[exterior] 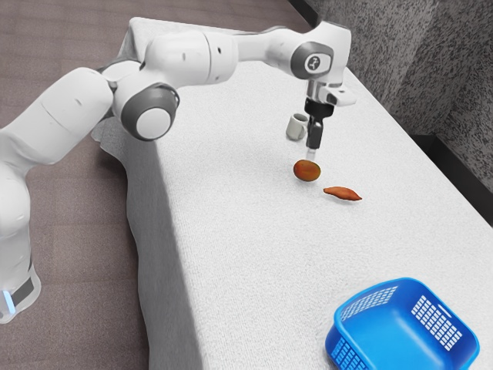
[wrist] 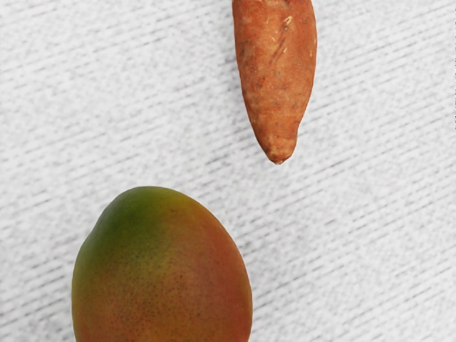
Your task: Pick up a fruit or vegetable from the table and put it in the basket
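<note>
White jointed arm (exterior: 189,58) stretching over white-clothed table (exterior: 246,247), hand pointing straight down. Black two-finger gripper (exterior: 311,153) hovering close by oval red-green mango (exterior: 306,171); can't tell opening or grip. Mango lying roughly midway between table's long edges.
</note>
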{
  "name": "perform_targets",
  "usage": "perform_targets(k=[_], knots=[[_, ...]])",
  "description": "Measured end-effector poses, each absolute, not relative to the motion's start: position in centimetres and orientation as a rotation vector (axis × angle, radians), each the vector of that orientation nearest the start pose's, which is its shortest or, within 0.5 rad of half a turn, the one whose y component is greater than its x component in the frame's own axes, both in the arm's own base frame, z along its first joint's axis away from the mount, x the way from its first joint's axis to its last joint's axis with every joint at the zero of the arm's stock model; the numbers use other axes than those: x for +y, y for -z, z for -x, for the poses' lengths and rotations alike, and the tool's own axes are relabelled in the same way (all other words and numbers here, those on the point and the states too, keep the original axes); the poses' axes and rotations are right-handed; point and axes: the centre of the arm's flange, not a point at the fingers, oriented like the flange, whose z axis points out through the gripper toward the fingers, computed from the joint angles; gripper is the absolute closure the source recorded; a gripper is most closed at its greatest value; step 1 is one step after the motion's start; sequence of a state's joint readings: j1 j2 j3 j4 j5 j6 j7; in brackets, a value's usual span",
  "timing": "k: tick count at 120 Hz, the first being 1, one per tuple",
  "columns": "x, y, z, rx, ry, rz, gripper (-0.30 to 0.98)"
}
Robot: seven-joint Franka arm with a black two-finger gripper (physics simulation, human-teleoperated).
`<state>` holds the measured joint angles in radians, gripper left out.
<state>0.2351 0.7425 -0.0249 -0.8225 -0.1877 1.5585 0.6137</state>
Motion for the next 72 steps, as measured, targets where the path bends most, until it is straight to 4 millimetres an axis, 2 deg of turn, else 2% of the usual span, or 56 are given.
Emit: perform_targets(k=[15, 37, 49, 58, 66, 72], knots=[[14.2, -49.4, -73.0, 0.663, 0.126, 3.253, 0.00], [16.2, -50.8, -70.7, 0.590, 0.064, 3.239, 0.00], [16.7, -50.5, -70.5, 0.578, 0.047, 3.247, 0.00], [15.8, -50.5, -71.0, 0.611, 0.054, 3.249, 0.00], [14.1, -50.4, -71.4, 0.656, 0.051, 3.249, 0.00], [13.5, -49.8, -71.6, 0.673, 0.033, 3.254, 0.00]])
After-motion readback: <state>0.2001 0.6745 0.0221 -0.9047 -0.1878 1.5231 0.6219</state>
